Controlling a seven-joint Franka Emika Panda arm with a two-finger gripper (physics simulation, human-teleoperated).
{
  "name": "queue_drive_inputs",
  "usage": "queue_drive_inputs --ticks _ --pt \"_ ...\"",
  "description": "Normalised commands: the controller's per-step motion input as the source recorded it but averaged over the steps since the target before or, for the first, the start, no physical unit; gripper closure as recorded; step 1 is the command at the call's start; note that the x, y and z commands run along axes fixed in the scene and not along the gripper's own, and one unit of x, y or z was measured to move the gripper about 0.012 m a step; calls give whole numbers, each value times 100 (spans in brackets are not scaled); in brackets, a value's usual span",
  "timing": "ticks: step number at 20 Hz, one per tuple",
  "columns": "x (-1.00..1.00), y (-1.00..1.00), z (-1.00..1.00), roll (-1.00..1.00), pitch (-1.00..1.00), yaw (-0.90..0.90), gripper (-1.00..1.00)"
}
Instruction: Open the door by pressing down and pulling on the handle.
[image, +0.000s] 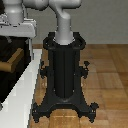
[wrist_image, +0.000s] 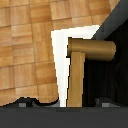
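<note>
The door (image: 6, 80) is a dark panel with a pale frame (image: 26, 82) at the exterior view's left. Its tan handle (image: 13, 60) sticks out from the panel. My grey-white gripper (image: 17, 30) hangs just above the handle. In the wrist view the handle's lever bar (wrist_image: 77, 80) runs from its round stem (wrist_image: 93, 48) across the dark door (wrist_image: 109, 75). My gripper (wrist_image: 64, 104) is open; its two fingertips (wrist_image: 24, 103) show far apart at the picture's edge. The lever's end lies between them, not gripped.
The black robot pedestal (image: 65, 70) stands on the wooden floor (image: 107, 70) right beside the door frame. The white frame edge (wrist_image: 61, 65) runs alongside the lever in the wrist view.
</note>
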Motion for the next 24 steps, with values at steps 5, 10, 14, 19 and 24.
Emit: queue_drive_inputs --ticks 5,10,14,19,24 --pt "20 0 0 0 0 0 -100" --pt "0 -20 0 0 0 0 -100" --pt "0 -50 -50 0 0 0 -100" --pt "0 -60 -80 0 0 0 -100" --pt "0 -40 -60 0 0 0 -100"
